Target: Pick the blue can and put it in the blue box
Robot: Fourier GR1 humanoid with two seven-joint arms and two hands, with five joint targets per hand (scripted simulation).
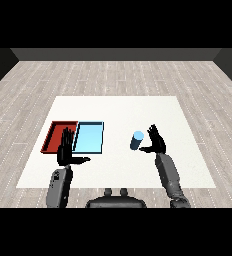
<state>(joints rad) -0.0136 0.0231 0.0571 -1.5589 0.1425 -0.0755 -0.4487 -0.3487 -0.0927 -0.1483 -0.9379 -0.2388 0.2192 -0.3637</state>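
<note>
The blue can (136, 140) stands upright on the white counter (118, 112), just left of the right hand (158, 142), whose fingers are spread and not touching it (the blue tray (89, 138) lies further left). The left hand (66, 151) hovers spread over the red tray (56, 135).

Both hands are raised with fingers straight: left hand (66, 152), right hand (157, 141).

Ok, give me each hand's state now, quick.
Left hand: open, holding nothing, near the red tray.
Right hand: open beside the blue can, not holding it.
</note>
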